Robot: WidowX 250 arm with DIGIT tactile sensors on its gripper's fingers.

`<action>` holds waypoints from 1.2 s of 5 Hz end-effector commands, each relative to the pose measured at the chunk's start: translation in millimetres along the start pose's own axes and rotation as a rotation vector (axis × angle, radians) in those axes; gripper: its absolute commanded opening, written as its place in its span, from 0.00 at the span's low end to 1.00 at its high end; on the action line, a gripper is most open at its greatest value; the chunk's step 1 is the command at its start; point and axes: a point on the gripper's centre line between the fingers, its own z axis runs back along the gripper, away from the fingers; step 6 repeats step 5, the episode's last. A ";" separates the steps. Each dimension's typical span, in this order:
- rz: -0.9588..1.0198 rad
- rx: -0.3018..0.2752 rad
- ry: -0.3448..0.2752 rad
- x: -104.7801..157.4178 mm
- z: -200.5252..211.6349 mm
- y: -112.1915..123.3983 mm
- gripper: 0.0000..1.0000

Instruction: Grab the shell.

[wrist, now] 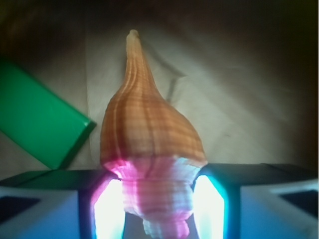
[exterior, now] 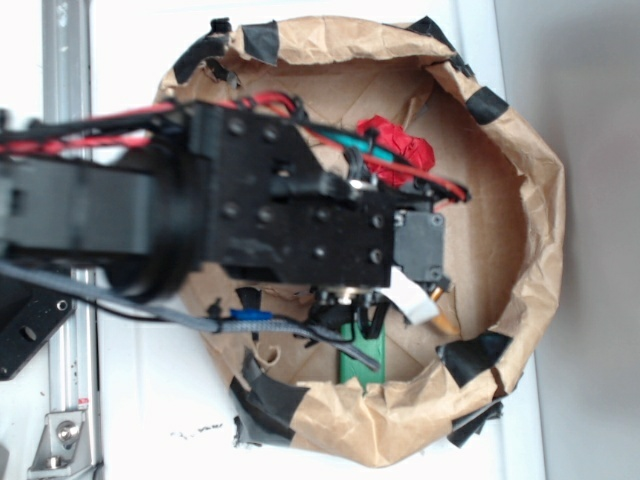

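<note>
Brown paper, crumpled into a walled nest (exterior: 545, 215) and patched with black tape, is recorded as the working surface; it rests on a white table (exterior: 140, 400) seen at lower left of the exterior view.

Item 1, shell (wrist: 149, 144): orange-brown, striped. In the wrist view it fills the centre of the frame, pointed tail toward the top, knobby whorled end at the bottom edge. In the exterior view only an orange tip is made out, low and right of centre, under the arm.

Item 2, end effector (wrist: 158, 209): two lit pads are seen at the bottom of the wrist view, one on either side of the shell's broad end. The pads appear to press against the shell, so the end effector is judged to be grasping it; how firm the contact is cannot be told.

Item 3, green block (wrist: 37, 117): flat, lying at the left of the wrist view, just beside the shell, apparently not touching it.

Item 4, red paper ball (exterior: 400, 142): upper centre of the exterior view, well apart from the shell.

Step in hand: closure on the shell is judged complete or nearly so. The next move is judged to call for a straight lift clear of the paper floor, with pad pressure maintained, since the glossy tapering surface could slip.
</note>
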 end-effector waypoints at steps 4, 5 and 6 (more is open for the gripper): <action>1.060 0.053 0.078 -41.0 123.4 25.2 0.00; 1.078 0.049 0.065 -45.2 127.1 24.1 0.00; 1.078 0.049 0.065 -45.2 127.1 24.1 0.00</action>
